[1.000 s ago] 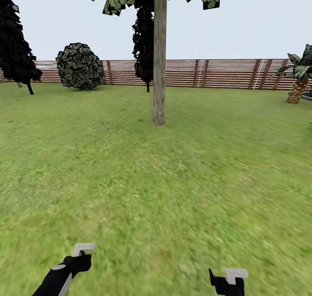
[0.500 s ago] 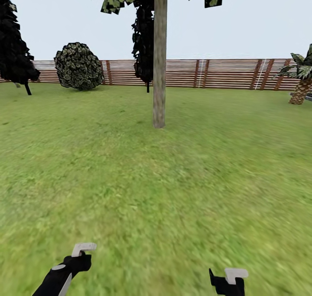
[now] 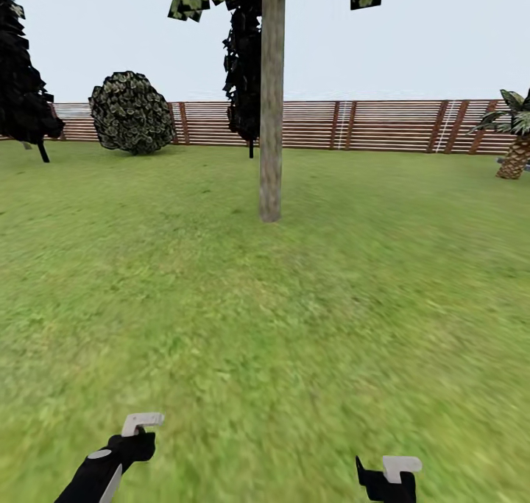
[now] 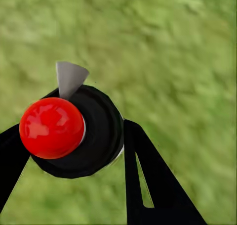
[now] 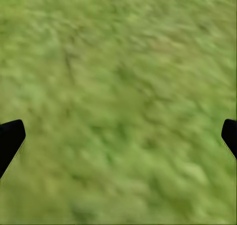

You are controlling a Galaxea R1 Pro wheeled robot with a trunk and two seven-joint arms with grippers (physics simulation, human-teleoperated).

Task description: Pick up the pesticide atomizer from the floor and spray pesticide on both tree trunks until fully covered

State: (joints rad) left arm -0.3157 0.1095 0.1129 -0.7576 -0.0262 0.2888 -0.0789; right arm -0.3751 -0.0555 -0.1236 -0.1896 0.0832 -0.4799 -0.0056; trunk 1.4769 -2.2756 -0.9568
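Note:
A tree with a thick, straight grey-tan tree trunk (image 3: pixel 271 120) stands ahead on the grass floor (image 3: pixel 265 326) of the garden, its leaves high at the top edge. In the left wrist view my left gripper (image 4: pixel 74 131) is shut on the pesticide atomizer (image 4: pixel 79 133), a round black body with a red ball top and a grey nozzle. In the head view the left gripper (image 3: pixel 136 433) hangs low at the left. My right gripper (image 3: pixel 386 473) is low at the right; in the right wrist view it (image 5: pixel 121 132) is open over bare grass.
A brown slat fence (image 3: pixel 383 124) closes the lawn at the back. A round shrub (image 3: pixel 131 113) and a dark cypress-like tree (image 3: pixel 22 98) stand far left, another dark tree (image 3: pixel 241 83) behind the trunk, a short palm (image 3: pixel 515 149) far right.
The whole head view has shifted: the trunk's base sits slightly lower and the shrub and palm have slid outward, so the camera has moved closer. Both arms hold the same pose.

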